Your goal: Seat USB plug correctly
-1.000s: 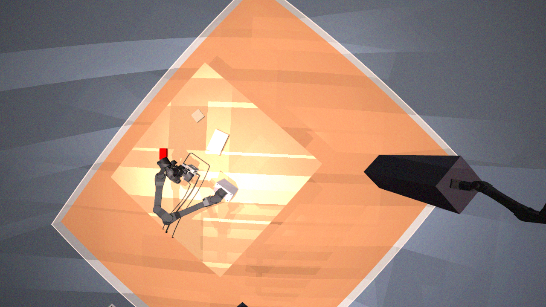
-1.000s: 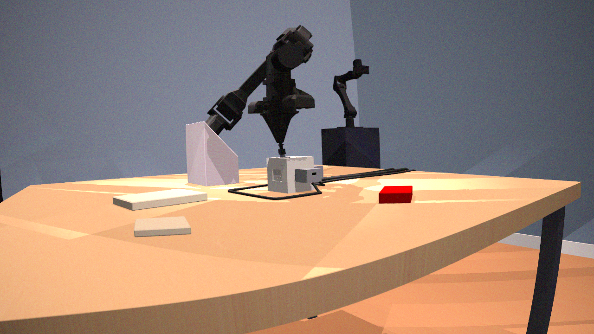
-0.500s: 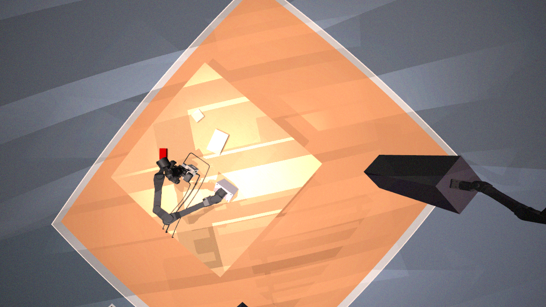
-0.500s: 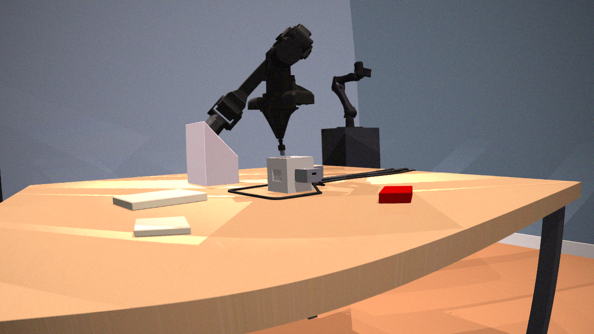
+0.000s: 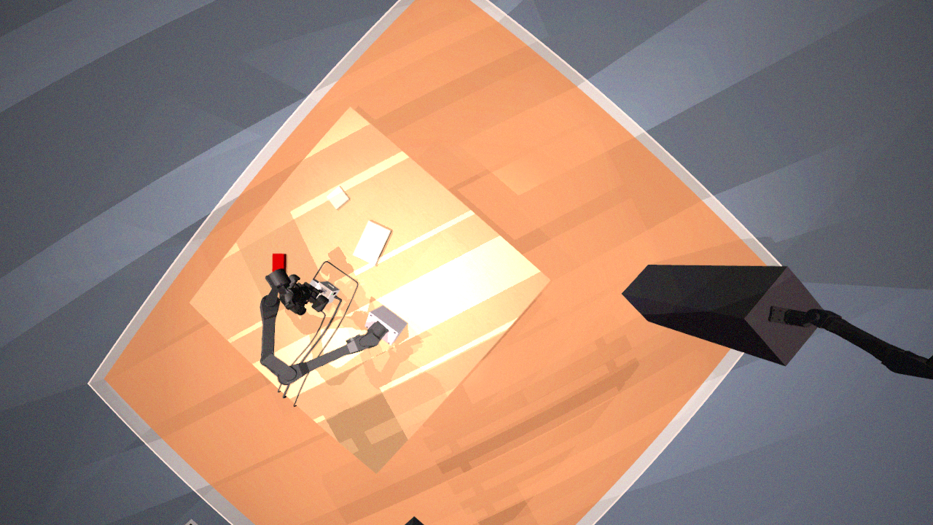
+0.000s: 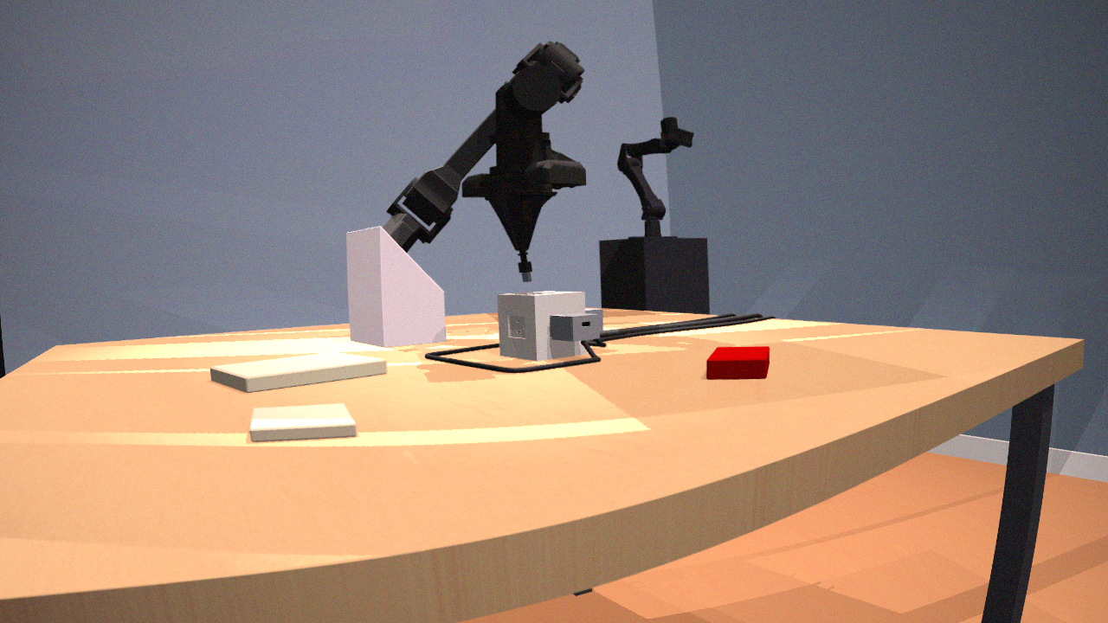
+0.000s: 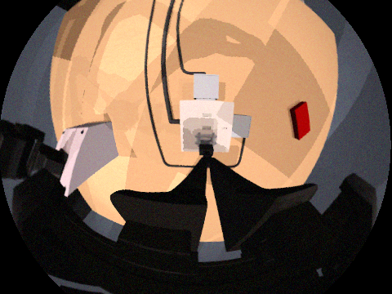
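Observation:
My gripper [image 6: 524,251] [image 7: 207,161] points down above the power cube and is shut on the black USB plug [image 6: 524,266] [image 7: 206,149]. The plug's grey metal end [image 6: 526,276] hangs clear of the cube, with a small gap below it, and looks slightly tilted. The white power cube [image 6: 539,325] [image 7: 226,141] stands upright on the table. Small slots show on its top in the wrist view. The plug and fingertips hide part of the top there, and which way round the plug faces cannot be told. In the top view the arm covers the fingertips and plug.
Grey adapters [image 7: 206,86] [image 7: 242,126] stick out of the cube's sides. Black cables [image 6: 511,370] [image 7: 175,122] loop around it. A red block [image 5: 279,261] [image 6: 737,362] [image 7: 302,120], two pale slabs [image 5: 372,242] [image 6: 302,422] and my arm's wedge-shaped base [image 5: 389,319] [image 6: 371,302] stand nearby.

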